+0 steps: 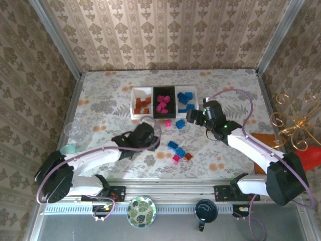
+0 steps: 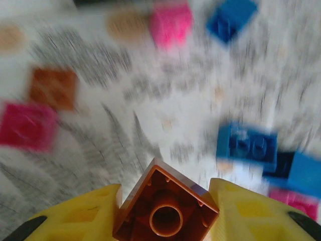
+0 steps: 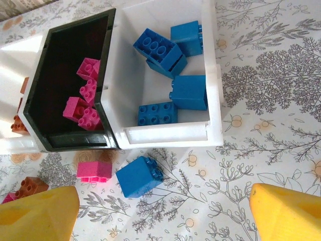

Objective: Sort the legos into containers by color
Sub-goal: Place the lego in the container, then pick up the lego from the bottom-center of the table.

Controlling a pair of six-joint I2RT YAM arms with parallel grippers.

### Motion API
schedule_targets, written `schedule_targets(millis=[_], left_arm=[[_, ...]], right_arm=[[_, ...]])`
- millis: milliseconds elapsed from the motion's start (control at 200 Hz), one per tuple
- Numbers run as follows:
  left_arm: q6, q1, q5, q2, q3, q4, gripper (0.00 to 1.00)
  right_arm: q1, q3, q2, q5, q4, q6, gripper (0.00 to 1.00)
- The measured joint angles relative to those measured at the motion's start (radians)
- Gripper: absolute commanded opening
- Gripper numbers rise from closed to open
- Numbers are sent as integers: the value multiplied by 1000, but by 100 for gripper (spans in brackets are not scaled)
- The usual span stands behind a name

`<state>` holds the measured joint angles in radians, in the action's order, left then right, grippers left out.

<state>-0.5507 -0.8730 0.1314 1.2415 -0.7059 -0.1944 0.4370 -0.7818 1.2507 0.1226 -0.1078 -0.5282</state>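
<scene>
My left gripper (image 2: 165, 203) is shut on an orange-brown lego (image 2: 165, 206), held underside up between the yellow fingers (image 2: 80, 216). In the top view the left gripper (image 1: 146, 135) sits left of a cluster of loose legos (image 1: 179, 151). The blurred left wrist view has pink (image 2: 170, 22), blue (image 2: 246, 143) and orange (image 2: 52, 88) legos on the table. The containers stand in a row: a white tray (image 1: 133, 106) with orange legos, a black tray (image 1: 164, 88) with pink ones, a white tray (image 3: 165, 135) with blue ones. My right gripper (image 3: 163, 216) hangs open just before that tray, near a blue lego (image 3: 139, 175) and a pink one (image 3: 94, 170).
A green leaf-patterned plate (image 1: 141, 211) and a dark round object (image 1: 205, 210) lie below the arm bases. A clear cup (image 1: 74, 129) stands at the left edge. A gold wire ornament (image 1: 291, 125) and a red object (image 1: 311, 155) are at the right. Patterned walls enclose the table.
</scene>
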Motion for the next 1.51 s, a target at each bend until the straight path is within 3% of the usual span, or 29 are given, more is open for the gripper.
schedule_targets(millis=[150,275,545,635,865,1010,1155,1325,1505], left_arm=[[27,188,-3,-5,-120,8,38],[39,314,-12,103,-227,23,38],[62,409,-42,439,-460,8,39],[73,418,-48,516,-533,-14,45],[93,441,-58,597,-636,-54,74],[93,433,-80,545,-616,-51,85],[85,360,-94,359,-507,-19,100],[68,238,-101,104,-317,40,100],[11,184,-69,-153,-61,47,100]], right_arm=[[5,24,-16,0,0,-1,89],[10,43,-29,0,-7,-3,89],[24,73,-85,-3,-16,-3,89],[34,84,-89,-13,-15,-3,89],[88,129,-90,-46,-27,-3,90],[132,142,-85,-61,-31,5,88],[215,121,5,-92,-33,58,86],[300,28,171,-113,-60,138,87],[347,-88,325,-116,-112,219,88]])
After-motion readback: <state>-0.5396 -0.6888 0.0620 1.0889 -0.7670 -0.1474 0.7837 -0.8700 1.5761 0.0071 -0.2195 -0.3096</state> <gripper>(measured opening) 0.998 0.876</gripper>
